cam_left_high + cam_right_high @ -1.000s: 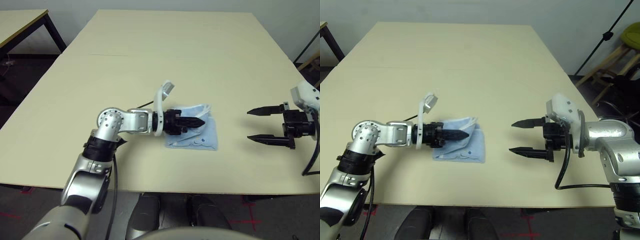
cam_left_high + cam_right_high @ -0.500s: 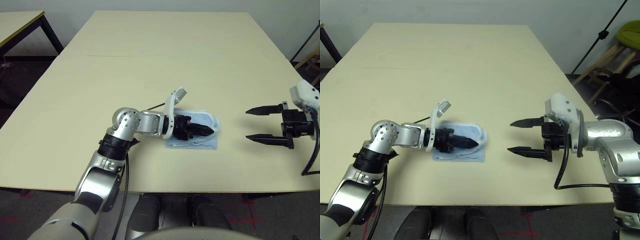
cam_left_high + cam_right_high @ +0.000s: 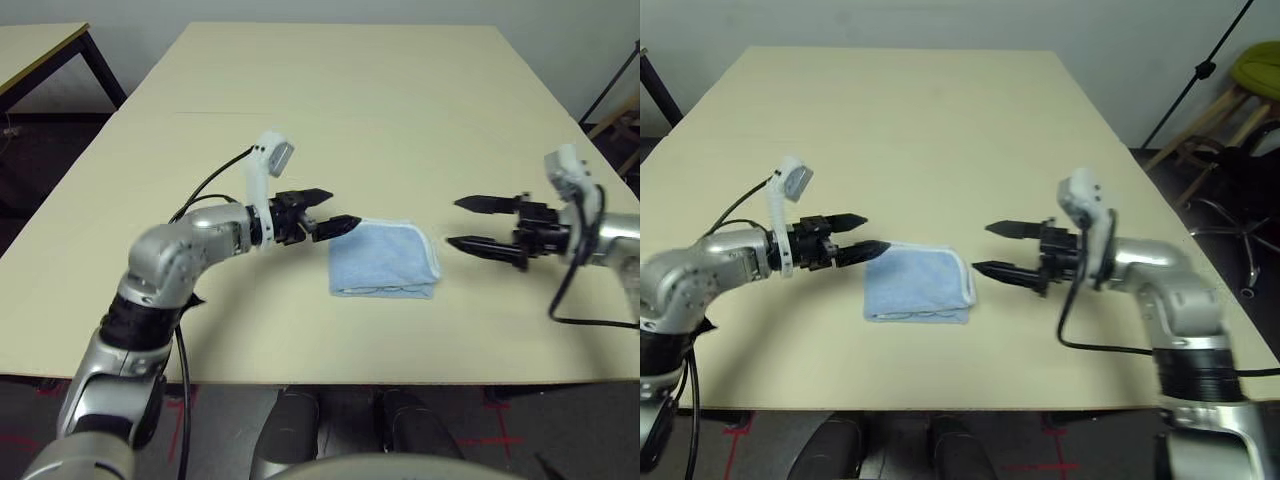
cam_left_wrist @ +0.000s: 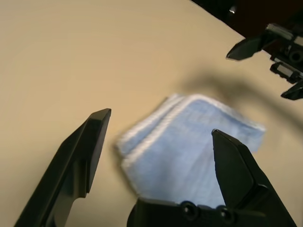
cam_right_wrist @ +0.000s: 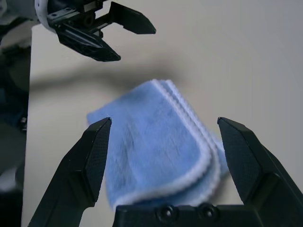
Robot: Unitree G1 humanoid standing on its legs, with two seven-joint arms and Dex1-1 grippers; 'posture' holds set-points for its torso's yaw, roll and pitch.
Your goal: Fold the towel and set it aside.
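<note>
Your towel (image 3: 385,260) lies folded flat on the table (image 3: 330,110), between the two grippers, its long axis running across from one to the other. Your left gripper (image 3: 327,213) hovers just beside the towel's left edge, jaws wide and empty. Your right gripper (image 3: 464,223) stands a little off its right edge, also wide and empty. The left looks nearer for setting it aside
</note>
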